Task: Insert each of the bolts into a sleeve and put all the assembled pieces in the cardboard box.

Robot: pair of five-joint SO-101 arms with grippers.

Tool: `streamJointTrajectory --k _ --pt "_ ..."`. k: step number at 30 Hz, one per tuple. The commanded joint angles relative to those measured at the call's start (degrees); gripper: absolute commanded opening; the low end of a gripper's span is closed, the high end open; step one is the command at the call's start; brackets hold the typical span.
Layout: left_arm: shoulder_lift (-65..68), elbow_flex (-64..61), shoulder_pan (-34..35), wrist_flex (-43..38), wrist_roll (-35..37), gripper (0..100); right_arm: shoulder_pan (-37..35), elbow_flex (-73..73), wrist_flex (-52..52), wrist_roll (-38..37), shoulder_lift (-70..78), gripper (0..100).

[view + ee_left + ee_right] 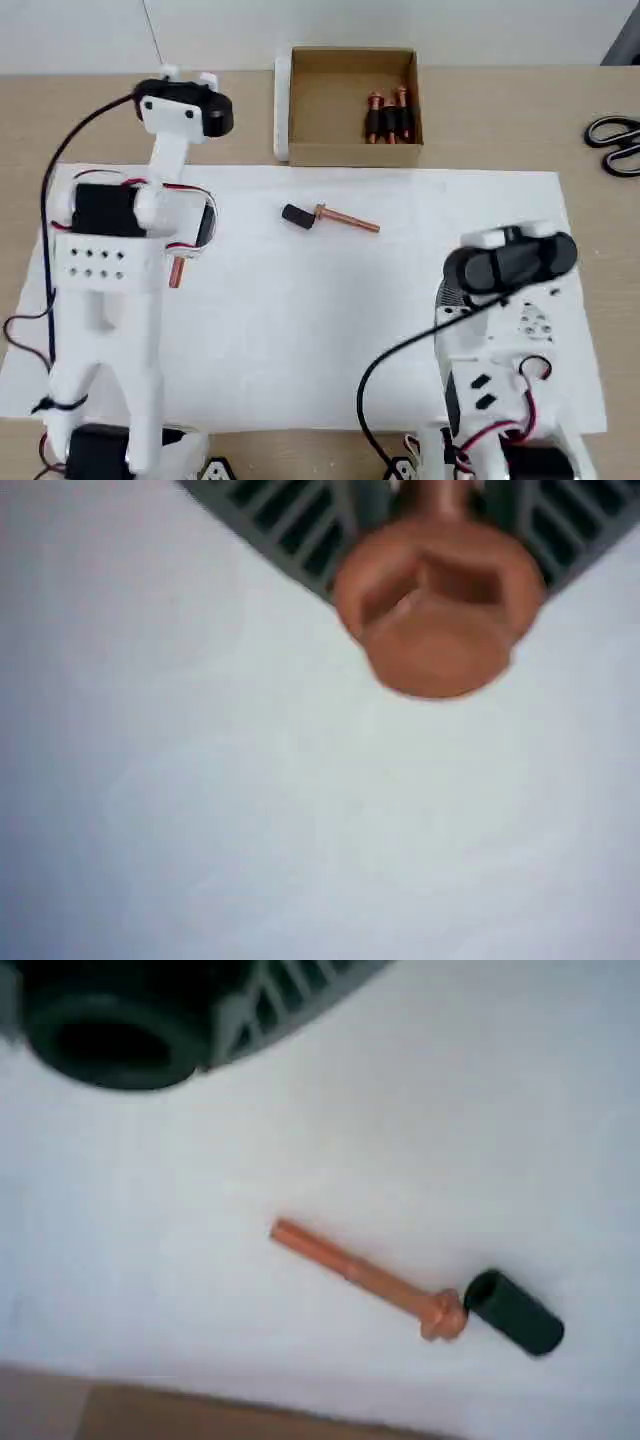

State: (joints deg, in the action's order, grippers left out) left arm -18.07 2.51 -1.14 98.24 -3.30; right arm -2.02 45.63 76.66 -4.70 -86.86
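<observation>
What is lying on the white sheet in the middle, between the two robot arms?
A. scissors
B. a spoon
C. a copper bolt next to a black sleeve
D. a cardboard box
C: a copper bolt lies on the white sheet with its head next to a black sleeve. The scissors lie off the sheet, and the cardboard box stands past its far edge.
</observation>
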Motion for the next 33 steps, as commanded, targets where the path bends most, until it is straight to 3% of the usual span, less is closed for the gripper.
streamJointTrajectory --k 1,5,10,14,25,28,33 --pt "-5.9 0.1 -0.2 -4.1 1.6 1 0.2 4.2 -6.9 -0.2 -5.5 1.4" --pt "-8.6 0.1 -0.3 -7.4 9.8 1 0.0 9.2 -10.0 0.4 -7.6 1.4" --pt "-8.7 0.1 -0.3 -11.2 16.6 1 -0.3 11.6 -12.8 11.5 -7.9 1.4" --pt "-9.1 0.1 -0.3 -14.7 20.3 1 -6.9 12.9 -13.5 12.0 -7.8 1.4" --pt "-9.1 2.1 -0.4 -16.7 21.0 1 -10.3 17.1 -12.8 8.9 -9.1 1.4" --pt "-9.1 2.6 -3.3 -16.7 21.1 1 -10.9 17.8 -16.0 8.9 -11.8 1.3" --pt "-9.1 2.7 -11.8 -17.6 22.9 1 -18.2 19.7 -17.8 8.8 -15.4 0.3"
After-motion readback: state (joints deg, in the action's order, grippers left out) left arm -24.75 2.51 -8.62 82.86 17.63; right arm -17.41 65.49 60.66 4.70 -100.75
